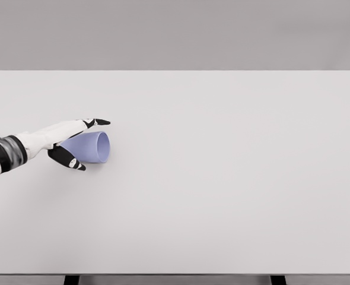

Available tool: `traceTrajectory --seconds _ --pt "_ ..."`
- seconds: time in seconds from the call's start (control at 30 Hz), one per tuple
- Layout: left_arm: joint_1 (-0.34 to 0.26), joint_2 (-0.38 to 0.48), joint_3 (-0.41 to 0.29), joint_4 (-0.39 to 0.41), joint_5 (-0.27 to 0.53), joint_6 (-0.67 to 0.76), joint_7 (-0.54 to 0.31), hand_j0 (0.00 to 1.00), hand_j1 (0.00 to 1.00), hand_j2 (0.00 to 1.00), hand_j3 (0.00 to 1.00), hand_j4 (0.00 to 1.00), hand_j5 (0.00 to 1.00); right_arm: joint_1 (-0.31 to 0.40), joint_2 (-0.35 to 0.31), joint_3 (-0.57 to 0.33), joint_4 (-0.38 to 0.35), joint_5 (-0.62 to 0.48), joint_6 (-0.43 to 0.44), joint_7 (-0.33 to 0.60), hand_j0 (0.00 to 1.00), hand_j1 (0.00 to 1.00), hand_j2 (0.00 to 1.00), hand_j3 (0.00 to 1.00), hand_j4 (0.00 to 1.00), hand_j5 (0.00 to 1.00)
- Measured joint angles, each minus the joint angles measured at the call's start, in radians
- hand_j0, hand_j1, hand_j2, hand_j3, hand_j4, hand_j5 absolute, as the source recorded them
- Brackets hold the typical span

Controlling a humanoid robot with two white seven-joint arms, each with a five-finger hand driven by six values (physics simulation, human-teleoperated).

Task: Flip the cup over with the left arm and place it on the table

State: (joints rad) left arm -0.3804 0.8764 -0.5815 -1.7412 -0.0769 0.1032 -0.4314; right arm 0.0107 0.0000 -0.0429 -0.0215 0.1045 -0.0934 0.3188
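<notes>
Cup (92, 147), pale lavender, lay on its side on the white table (222, 196), in the table's left part approx midway between near and far edges, open mouth facing right toward the table centre. Nearest the camera, relative to the cup, was the left hand's thumb, black-tipped, just below & in front of the cup wall. Left hand (68, 145) came in from the left edge w/ the white forearm, and reached around the cup's closed end: thumb under, fingers (95, 123) stretched over the top, but it was still open, not clamped on the cup, and contact on the hidden side couldn't be confirmed. Beyond the cup, only bare table surface to the far edge, then grey backdrop. Right arm wasn't visible.

Progress, judged: grasp not yet made, flip not yet done. Left: grasp, lift, rotate cup upright, set it standing on the table, release.
</notes>
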Motion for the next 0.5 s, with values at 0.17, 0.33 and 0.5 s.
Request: traceTrajectory --seconds 0.17,0.33,0.5 --pt "0.000 -0.010 0.000 0.006 -0.012 0.003 0.000 1.00 1.00 1.00 1.00 1.00 1.00 0.000 0.000 0.000 0.000 0.000 0.000 0.000 1.00 1.00 1.00 1.00 1.00 1.00" --pt "0.000 -0.024 -0.002 0.014 -0.031 0.003 0.000 0.99 0.99 0.99 0.99 0.99 0.99 0.000 0.000 0.000 0.000 0.000 0.000 0.000 1.00 1.00 1.00 1.00 1.00 1.00" --pt "0.005 -0.029 -0.002 0.018 -0.039 0.003 0.000 0.95 0.95 0.95 0.95 0.95 0.95 0.000 0.000 0.000 0.000 0.000 0.000 0.000 1.00 1.00 1.00 1.00 1.00 1.00"
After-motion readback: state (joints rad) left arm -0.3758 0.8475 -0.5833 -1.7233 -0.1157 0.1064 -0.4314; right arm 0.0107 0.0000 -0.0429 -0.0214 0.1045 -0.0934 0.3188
